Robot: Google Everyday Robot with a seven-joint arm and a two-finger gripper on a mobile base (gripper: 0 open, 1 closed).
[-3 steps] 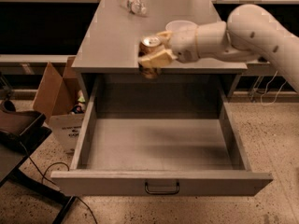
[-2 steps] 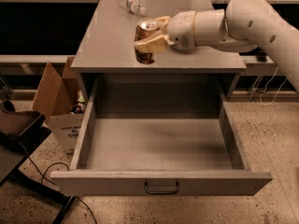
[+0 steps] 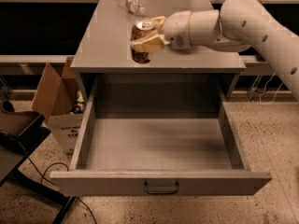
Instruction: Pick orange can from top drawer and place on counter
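The orange can (image 3: 139, 48) is held upright at the front middle of the grey counter (image 3: 107, 45), its silver top with pull tab facing up. My gripper (image 3: 148, 34) reaches in from the right on a white arm, and its cream fingers (image 3: 147, 43) are shut around the can's upper body. The can's base looks at or just above the counter surface; I cannot tell if it touches. The top drawer (image 3: 159, 183) is pulled fully open below, with its dark bar handle at the centre front, and nothing shows inside it.
A clear plastic bottle (image 3: 131, 3) lies on its side at the back of the counter. An open cardboard box (image 3: 58, 101) sits on the floor left of the cabinet. A dark stand (image 3: 18, 134) is at the lower left. Cables run along the floor.
My gripper carried the can from the counter's front edge back over the counter.
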